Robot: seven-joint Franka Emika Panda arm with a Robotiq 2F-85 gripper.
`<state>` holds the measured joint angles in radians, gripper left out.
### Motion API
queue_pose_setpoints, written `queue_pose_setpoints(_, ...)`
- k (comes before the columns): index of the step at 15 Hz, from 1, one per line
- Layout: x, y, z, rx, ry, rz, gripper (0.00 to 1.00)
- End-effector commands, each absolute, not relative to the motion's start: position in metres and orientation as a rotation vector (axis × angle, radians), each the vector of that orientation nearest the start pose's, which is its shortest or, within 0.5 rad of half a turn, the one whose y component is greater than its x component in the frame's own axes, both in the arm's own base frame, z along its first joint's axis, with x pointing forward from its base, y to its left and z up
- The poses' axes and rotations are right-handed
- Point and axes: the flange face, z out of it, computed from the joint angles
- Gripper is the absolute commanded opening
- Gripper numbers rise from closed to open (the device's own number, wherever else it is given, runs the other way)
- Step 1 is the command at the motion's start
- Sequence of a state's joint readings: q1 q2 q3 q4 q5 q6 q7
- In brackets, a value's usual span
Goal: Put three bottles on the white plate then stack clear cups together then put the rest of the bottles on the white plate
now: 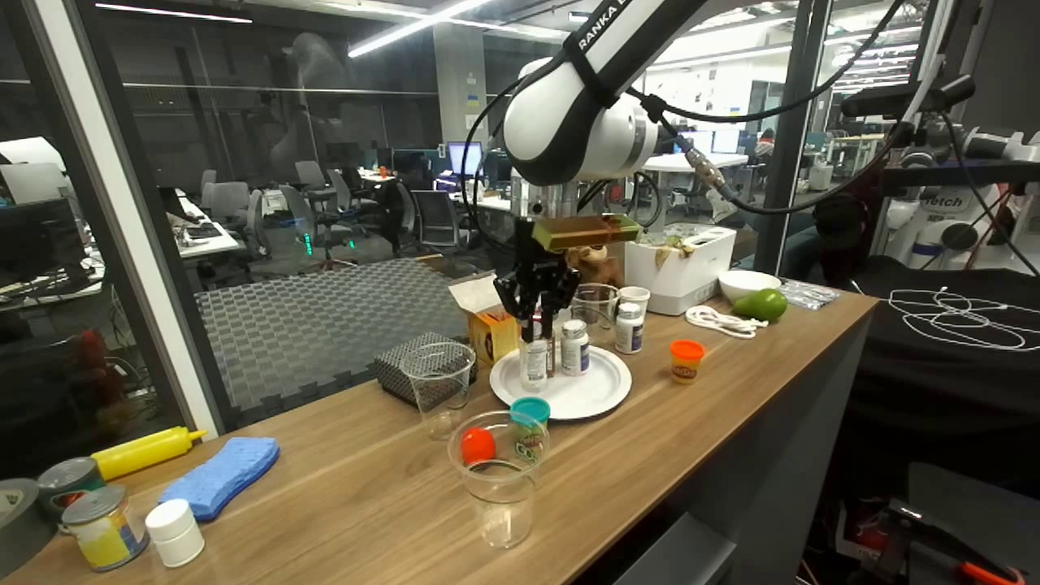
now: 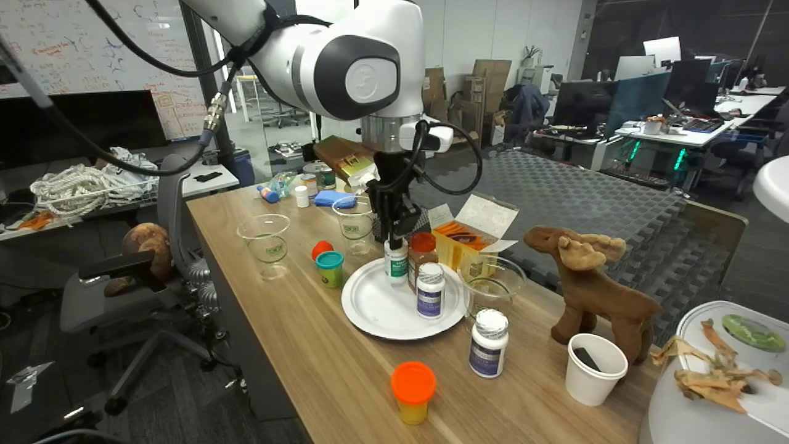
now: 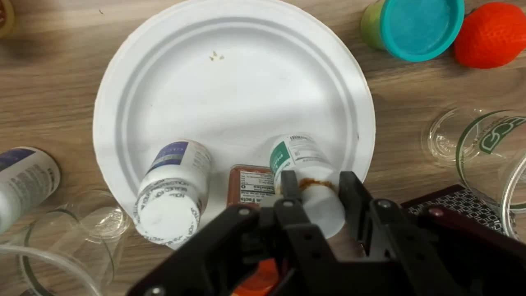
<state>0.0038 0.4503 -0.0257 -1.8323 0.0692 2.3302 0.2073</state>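
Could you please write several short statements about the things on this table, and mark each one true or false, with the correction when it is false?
1. The fingers are on both sides of the top of the green-labelled bottle. True.
2. This bottle lies on its side. False: it is upright.
3. The red-lidded bottle is on the white plate. True.
4. Both purple-labelled bottles are on the plate. False: one is beside it, on the table.
5. The clear cups are stacked together. False: the three stand apart.
6. The blue sponge lies on the table. True.
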Motion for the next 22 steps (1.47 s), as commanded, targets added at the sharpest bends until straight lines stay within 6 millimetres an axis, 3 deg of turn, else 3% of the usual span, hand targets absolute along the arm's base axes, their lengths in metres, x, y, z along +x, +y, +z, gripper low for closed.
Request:
queue_pose_setpoints(1,0.663,-0.013,0.285,-3.05,0.425,-0.062,0.16)
queue_pose_setpoints(4,0.665,-0.012,0.271,-3.045,0.422,-0.031,0.16)
queue_pose_setpoints(5,0.666,-0.009,0.274,-3.04,0.416,-0.04,0.52)
queue_pose_setpoints(8,0.666,0.0,0.28,-3.041,0.401,-0.057,0.7)
queue_pose_setpoints(12,0.657,0.028,0.3,-3.057,0.367,-0.089,0.99)
queue_pose_setpoints(18,0.633,0.093,0.339,-3.089,0.325,-0.216,1.0)
queue_pose_setpoints(22,0.598,0.12,0.361,-3.129,0.348,-0.317,1.0)
